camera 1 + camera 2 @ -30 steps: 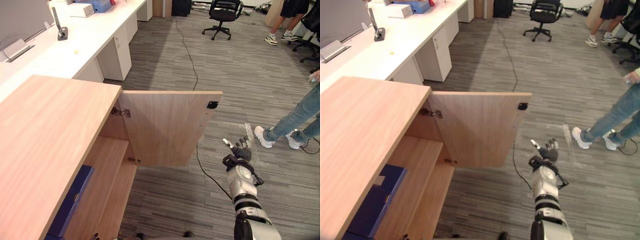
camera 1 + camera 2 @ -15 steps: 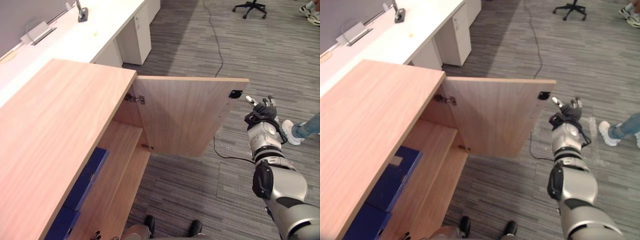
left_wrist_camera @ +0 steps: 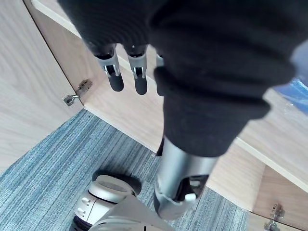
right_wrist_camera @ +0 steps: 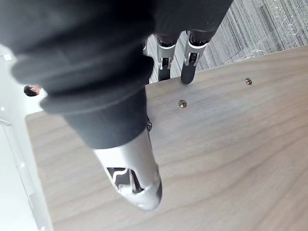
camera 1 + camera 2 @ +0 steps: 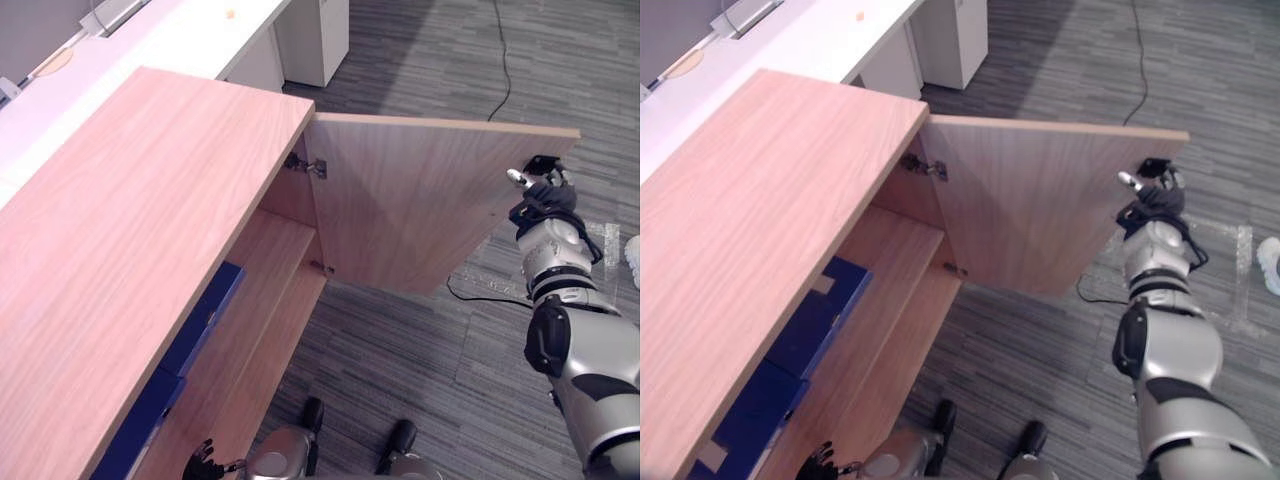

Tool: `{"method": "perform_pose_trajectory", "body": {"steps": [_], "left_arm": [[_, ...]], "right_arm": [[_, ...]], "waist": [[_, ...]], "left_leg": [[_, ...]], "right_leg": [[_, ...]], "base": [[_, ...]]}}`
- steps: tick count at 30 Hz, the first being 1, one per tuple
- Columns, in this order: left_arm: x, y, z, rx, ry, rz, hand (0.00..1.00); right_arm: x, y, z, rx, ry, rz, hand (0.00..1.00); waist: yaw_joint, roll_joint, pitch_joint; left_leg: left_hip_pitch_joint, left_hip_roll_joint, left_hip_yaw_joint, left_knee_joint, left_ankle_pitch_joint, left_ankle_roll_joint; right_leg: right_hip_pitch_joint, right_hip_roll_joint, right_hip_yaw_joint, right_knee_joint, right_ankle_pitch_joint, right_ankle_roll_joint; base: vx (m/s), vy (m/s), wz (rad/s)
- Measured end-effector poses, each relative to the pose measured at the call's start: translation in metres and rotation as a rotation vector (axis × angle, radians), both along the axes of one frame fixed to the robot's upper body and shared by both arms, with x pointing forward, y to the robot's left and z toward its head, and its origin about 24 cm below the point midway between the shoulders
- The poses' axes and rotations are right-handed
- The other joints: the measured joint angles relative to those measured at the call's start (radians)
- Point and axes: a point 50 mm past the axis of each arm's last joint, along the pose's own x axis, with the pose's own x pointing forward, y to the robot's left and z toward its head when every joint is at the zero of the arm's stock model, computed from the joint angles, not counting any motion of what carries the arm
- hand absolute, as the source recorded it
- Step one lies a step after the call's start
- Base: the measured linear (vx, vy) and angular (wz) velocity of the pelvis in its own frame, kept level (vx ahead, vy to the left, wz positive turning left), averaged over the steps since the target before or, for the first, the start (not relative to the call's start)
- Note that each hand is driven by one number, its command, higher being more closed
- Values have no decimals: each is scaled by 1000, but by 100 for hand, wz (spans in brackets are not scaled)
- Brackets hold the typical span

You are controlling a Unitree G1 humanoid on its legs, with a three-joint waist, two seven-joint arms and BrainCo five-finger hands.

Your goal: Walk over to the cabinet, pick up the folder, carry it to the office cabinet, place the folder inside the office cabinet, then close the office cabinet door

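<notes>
Bright, even overhead light noted. Cabinet top [image 5: 130, 230] paled by soft glare; white desk [image 5: 195, 40] nearly blown out. Interior shelf [image 5: 272, 262] left in shade. Faint shadow cast below door [image 5: 420, 215] onto carpet [image 5: 400, 345].

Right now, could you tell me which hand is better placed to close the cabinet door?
The right hand: it is open at the door's free edge; the left hand hangs low by the cabinet.

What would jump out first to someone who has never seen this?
The wooden cabinet has its door swung wide open, and the right robot hand, fingers straight, is at the door's far upper corner. Inside, blue folders lie on the shelf.
</notes>
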Motion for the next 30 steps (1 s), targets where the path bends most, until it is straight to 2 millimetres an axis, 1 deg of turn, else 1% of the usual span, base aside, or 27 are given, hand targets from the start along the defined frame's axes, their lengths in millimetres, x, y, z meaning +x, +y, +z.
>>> {"method": "perform_pose_trajectory", "body": {"steps": [2, 4, 8, 9, 10, 12, 14, 15, 16, 18, 19, 21, 24, 25, 26, 27, 28, 29, 30], "left_arm": [[2, 0, 1, 1, -11, -3, 0], [4, -1, 2, 0, -20, -10, 0], [7, -3, 3, -2, -30, -22, 0], [7, -3, 3, -2, -34, -24, 0], [7, -3, 3, -2, -35, -25, 0], [7, -3, 4, -3, -39, -27, 0], [7, -3, 4, -5, -43, -30, 0], [9, -3, 5, -6, -53, -35, 0], [11, -3, 6, -5, -63, -37, 0], [16, -3, 10, -10, -95, -51, 0], [17, -3, 10, -11, -101, -53, 0], [19, -4, 12, -15, -115, -62, 0], [20, -4, 12, -22, -117, -77, 0], [18, -5, 11, -29, -112, -93, 0], [17, -5, 11, -30, -109, -97, 0], [15, -5, 11, -29, -105, -99, 0], [12, -5, 11, -28, -98, -108, 0], [11, -5, 10, -29, -92, -120, 0], [10, -5, 10, -30, -92, -124, 0]], "right_arm": [[4, 3, 12, -23, -18, 11, 0], [5, 3, 14, -26, -18, 12, 0], [9, 12, 18, -121, 3, 52, 0], [11, 18, 21, -191, 18, 79, 0], [12, 21, 22, -217, 21, 92, 0], [16, 31, 26, -337, 48, 141, 0], [18, 39, 30, -424, 65, 187, 0], [19, 45, 33, -518, 75, 236, 0], [18, 46, 34, -552, 76, 254, 0], [16, 53, 40, -696, 77, 329, 0], [15, 56, 41, -730, 74, 350, 0], [10, 63, 45, -855, 71, 441, 0], [2, 71, 39, -951, 75, 539, 0], [-4, 79, 31, -994, 80, 619, 0], [-6, 83, 27, -1006, 84, 654, 0], [-10, 88, 19, -1022, 95, 703, 0], [-16, 94, 4, -1045, 125, 778, 0], [-22, 102, -12, -1074, 165, 866, 0], [-25, 108, -20, -1082, 181, 919, 0]], "waist": [[-1, 10, 11], [2, 17, 17], [2, 22, 24], [1, 23, 24], [1, 23, 24], [-7, 24, 26], [-8, 24, 26], [-11, 25, 26], [-11, 25, 26], [-19, 28, 25], [-20, 28, 25], [-24, 30, 24], [-35, 31, 23], [-46, 33, 17], [-53, 33, 13], [-61, 33, 3], [-64, 32, -13], [-63, 32, -29], [-61, 31, -32]], "left_leg": [[-17, 9, -3, 0, 9, -2], [-18, 15, -6, -2, 14, -10], [-20, 35, -5, -22, 26, -27], [-24, 43, -2, -30, 33, -30], [-25, 50, 1, -35, 36, -31], [-31, 65, 11, -37, 39, -32], [-30, 76, 33, -38, 38, -33], [-30, 85, 45, -39, 36, -35], [-30, 88, 48, -39, 36, -36], [-24, 105, 57, -39, 31, -42], [-21, 109, 61, -40, 30, -44], [-11, 130, 80, -40, 23, -53], [-1, 146, 92, -40, 17, -62], [4, 159, 100, -40, 12, -68], [3, 163, 101, -40, 11, -70], [4, 169, 102, -40, 9, -72], [6, 179, 107, -40, 6, -77], [13, 189, 113, -40, 3, -82], [18, 195, 117, -41, 1, -85]], "right_leg": [[-16, 8, 1, 0, 5, 0], [-17, 13, 0, 0, 6, 0], [-32, 32, 5, -2, 11, -3], [-43, 39, 8, -2, 15, -3], [-49, 41, 10, -2, 17, -4], [-59, 49, 22, -7, 22, -9], [-68, 63, 44, -11, 26, -13], [-71, 72, 56, -21, 32, -19], [-71, 76, 60, -27, 35, -21], [-72, 91, 71, -28, 35, -22], [-72, 94, 77, -28, 35, -22], [-72, 113, 97, -28, 33, -25], [-71, 130, 114, -28, 28, -31], [-70, 141, 120, -28, 26, -35], [-70, 144, 121, -28, 24, -38], [-71, 150, 122, -29, 21, -42], [-71, 161, 128, -29, 18, -46], [-71, 171, 138, -29, 15, -52], [-69, 176, 143, -29, 14, -53]], "base": [[-62, -32, 0], [-64, -44, 2], [-35, -50, -6], [-31, -71, -13], [-18, -60, -15], [-10, -51, -20], [0, -64, -33], [0, -69, -31], [0, -67, -27], [5, -68, -20], [4, -62, -27], [-3, -47, -28], [-6, -51, -22], [-5, -54, -21], [-4, -56, -17], [7, -58, -12], [22, -56, -17], [33, -52, -20], [34, -48, -19]]}}
